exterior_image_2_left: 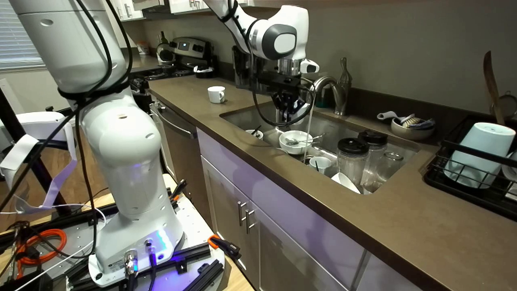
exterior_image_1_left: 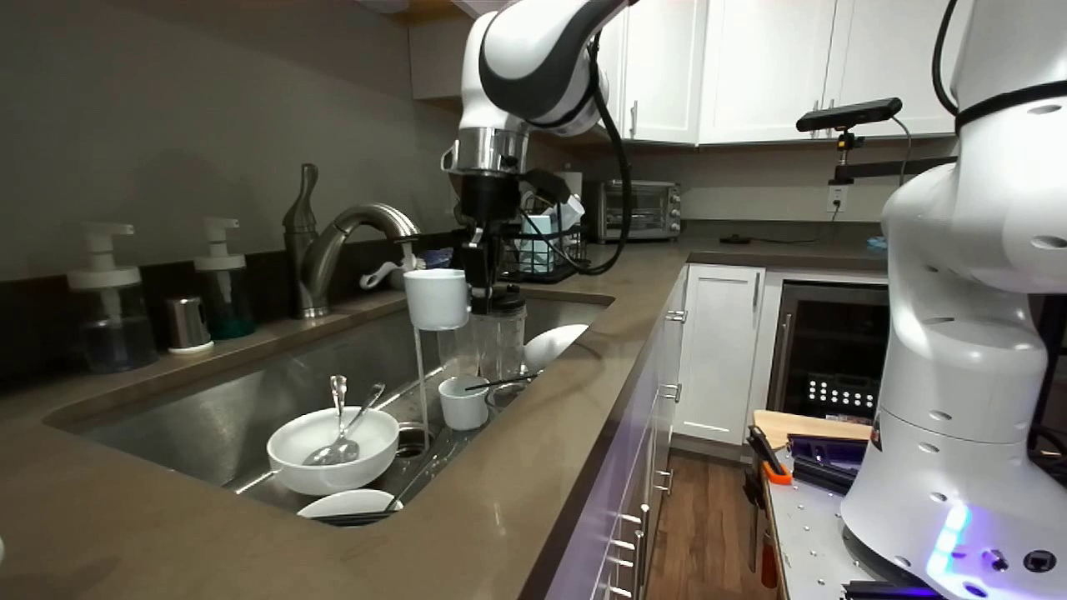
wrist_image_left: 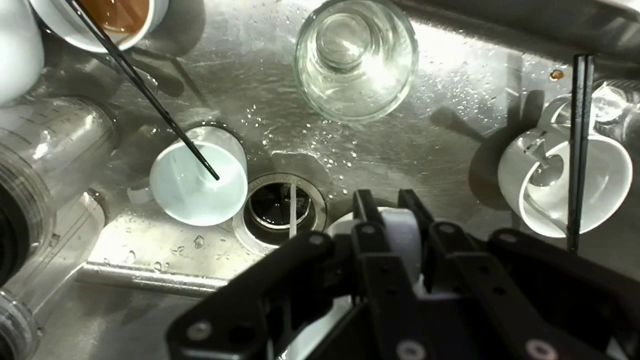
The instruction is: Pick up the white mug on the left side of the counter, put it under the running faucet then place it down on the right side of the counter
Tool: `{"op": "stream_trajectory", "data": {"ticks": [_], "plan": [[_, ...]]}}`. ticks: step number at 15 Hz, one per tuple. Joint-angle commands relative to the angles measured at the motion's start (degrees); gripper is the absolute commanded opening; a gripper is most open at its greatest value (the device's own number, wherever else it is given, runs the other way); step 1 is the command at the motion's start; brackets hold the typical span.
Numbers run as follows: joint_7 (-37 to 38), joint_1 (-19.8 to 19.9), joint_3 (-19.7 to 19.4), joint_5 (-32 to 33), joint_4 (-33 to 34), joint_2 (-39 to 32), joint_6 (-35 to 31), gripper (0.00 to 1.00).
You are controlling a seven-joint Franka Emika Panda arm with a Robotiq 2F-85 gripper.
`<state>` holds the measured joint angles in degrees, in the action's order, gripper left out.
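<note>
My gripper [exterior_image_1_left: 479,292] is shut on the handle of the white mug [exterior_image_1_left: 438,300] and holds it upright above the sink, close below the spout of the silver faucet [exterior_image_1_left: 321,267]. The fingers [wrist_image_left: 386,200] have the white handle [wrist_image_left: 404,237] between them in the wrist view; most of the mug body is hidden there. A water stream runs from the faucet [exterior_image_2_left: 341,95] to the drain and appears to fall beside the mug. In an exterior view, the gripper [exterior_image_2_left: 288,111] and a cable largely hide the mug. The brown-grey counter [exterior_image_2_left: 404,226] surrounds the sink.
The sink holds a white bowl with spoons [exterior_image_1_left: 329,450], a small cup [wrist_image_left: 197,182], a clear glass [wrist_image_left: 356,65], lidded jars [exterior_image_2_left: 352,155] and chopsticks. Another white mug [exterior_image_2_left: 215,95] stands on the counter. Soap bottles [exterior_image_1_left: 117,329] and a dish rack [exterior_image_2_left: 464,182] stand near the sink.
</note>
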<state>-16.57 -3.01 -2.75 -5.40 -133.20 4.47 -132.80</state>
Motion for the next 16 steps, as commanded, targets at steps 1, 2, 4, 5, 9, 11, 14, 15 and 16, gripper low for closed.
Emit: {"op": "stream_trajectory", "data": {"ticks": [1, 2, 4, 5, 9, 11, 14, 15, 16], "plan": [[-0.8, 1.4, 0.2, -0.6, 2.4, -2.3, 2.3, 0.04], [-0.7, 1.6, 0.2, -0.5, 2.7, -3.0, 2.4, 0.04], [-0.5, 1.8, 0.4, -0.1, 3.4, -4.4, 2.3, 0.04], [-0.4, 1.9, 0.5, 0.4, 3.8, -5.0, 1.9, 0.04], [0.6, 2.2, 0.6, 2.2, 5.8, -7.1, 1.8, 0.04], [0.7, 2.5, 0.5, 3.0, 6.9, -7.9, 1.9, 0.04], [0.7, 2.8, 0.5, 4.0, 8.5, -9.1, 1.8, 0.04], [0.5, 2.9, 0.5, 4.1, 9.0, -9.5, 1.6, 0.04], [0.5, 3.0, 0.6, 4.2, 9.5, -9.9, 1.7, 0.04]]}}
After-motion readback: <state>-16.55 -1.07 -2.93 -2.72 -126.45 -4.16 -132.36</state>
